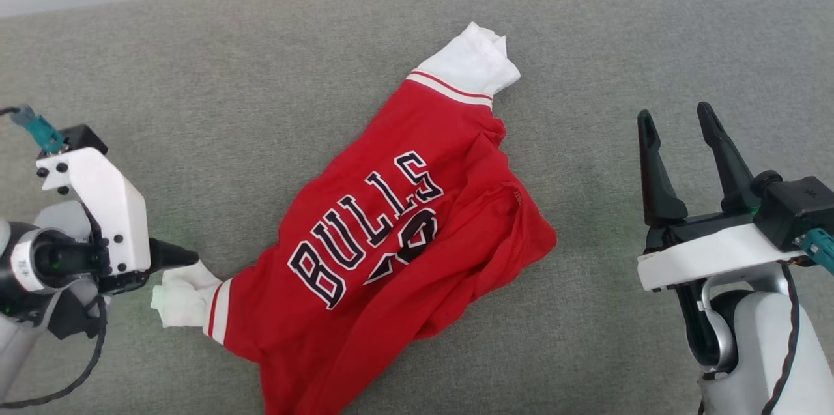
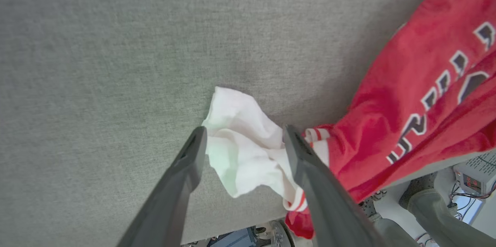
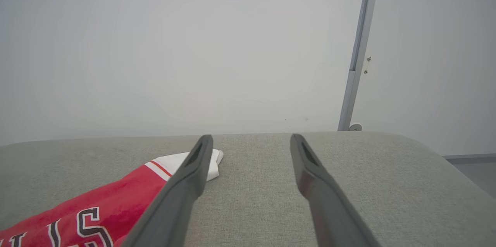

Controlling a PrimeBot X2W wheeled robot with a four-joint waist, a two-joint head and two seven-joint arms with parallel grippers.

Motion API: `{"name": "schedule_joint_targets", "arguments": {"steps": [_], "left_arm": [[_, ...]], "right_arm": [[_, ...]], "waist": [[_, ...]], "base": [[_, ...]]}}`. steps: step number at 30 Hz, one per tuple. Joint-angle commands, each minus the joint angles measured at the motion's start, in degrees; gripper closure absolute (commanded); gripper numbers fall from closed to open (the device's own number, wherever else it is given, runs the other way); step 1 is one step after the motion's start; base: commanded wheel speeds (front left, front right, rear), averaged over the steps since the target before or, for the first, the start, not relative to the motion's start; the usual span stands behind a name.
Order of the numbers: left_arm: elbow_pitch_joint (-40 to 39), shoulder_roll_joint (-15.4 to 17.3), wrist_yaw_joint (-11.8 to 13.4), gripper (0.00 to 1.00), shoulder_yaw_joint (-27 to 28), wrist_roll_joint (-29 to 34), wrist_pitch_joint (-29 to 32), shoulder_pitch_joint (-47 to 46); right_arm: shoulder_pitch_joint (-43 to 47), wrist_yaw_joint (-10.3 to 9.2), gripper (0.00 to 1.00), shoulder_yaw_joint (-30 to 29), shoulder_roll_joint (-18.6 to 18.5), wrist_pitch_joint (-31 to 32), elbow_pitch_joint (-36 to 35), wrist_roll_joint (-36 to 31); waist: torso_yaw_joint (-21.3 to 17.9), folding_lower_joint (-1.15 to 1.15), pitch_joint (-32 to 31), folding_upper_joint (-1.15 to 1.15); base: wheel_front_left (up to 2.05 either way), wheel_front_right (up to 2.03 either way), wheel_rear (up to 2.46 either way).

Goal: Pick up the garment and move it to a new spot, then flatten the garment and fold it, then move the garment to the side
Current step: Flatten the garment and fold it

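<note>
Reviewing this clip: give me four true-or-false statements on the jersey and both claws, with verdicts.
1. The garment lies rumpled on the grey cushion. True.
2. The right claw grips the garment. False: it stands open, apart from it, holding nothing.
3. The left claw is open, a white sleeve between its fingers. True.
4. The print faces down. False: "BULLS" shows on top.

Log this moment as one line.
left gripper: open at white sleeve | right gripper: open, empty | shirt: crumpled on grey cushion
</note>
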Motion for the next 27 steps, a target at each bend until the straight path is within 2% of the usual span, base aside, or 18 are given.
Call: {"name": "schedule_joint_targets", "arguments": {"steps": [1, 9, 12, 13, 14, 15, 20, 27], "left_arm": [[0.5, -0.4, -0.1, 0.00, -0.1, 0.6, 0.2, -0.7], [9.6, -2.8, -2.3, 0.00, -2.6, 2.2, -1.1, -0.7], [13.4, -4.7, -3.7, 0.00, -3.2, 2.2, -2.7, -0.3], [14.3, -5.4, -4.7, 0.05, -3.6, 2.2, -2.9, -0.1], [15.4, -6.1, -5.4, 0.89, -3.8, 2.1, -3.4, 0.0], [16.7, -6.8, -5.9, 1.00, -3.8, 1.7, -3.4, 0.2], [19.3, -8.2, -9.7, 1.00, -3.7, 2.1, -5.6, -1.8], [18.9, -6.8, -14.3, 1.00, -1.9, 5.8, -11.9, -8.7]], "right_arm": [[-0.5, -0.02, 0.00, -0.2, 0.0, 0.1, -0.3, 0.0], [0.1, -0.02, 0.00, -0.1, 0.0, 0.8, -1.2, -0.2], [0.3, -0.02, 0.00, 0.0, 0.0, 0.9, -1.6, -0.2], [0.4, -0.02, 0.00, -0.1, 0.0, 1.0, -1.7, -0.2], [0.4, -0.02, 0.00, -0.1, 0.0, 1.2, -1.8, -0.2], [0.4, -0.02, 0.00, -0.2, 0.0, 1.3, -1.9, -0.3], [0.5, -0.02, 0.00, -0.6, 0.0, 1.5, -2.3, -0.5], [0.9, -0.02, 0.00, -1.0, 0.0, 1.9, -2.6, -0.6]], "waist": [[-0.2, 0.00, 0.1, 0.00], [-1.1, 0.00, 0.8, 0.00], [-1.2, 0.00, 0.9, 0.00], [-1.1, 0.00, 1.0, 0.00], [-1.1, 0.00, 1.0, 0.00], [-1.0, 0.00, 1.0, 0.00], [-0.2, 0.00, 0.9, 0.00], [1.1, 0.00, -0.1, 0.00]], "base": [[0.00, 0.00, 0.00], [0.00, 0.00, 0.00], [0.00, 0.00, 0.00], [0.00, 0.00, 0.00], [0.00, 0.00, 0.00], [0.00, 0.00, 0.00], [0.00, 0.00, 0.00], [0.00, 0.00, 0.00]]}}
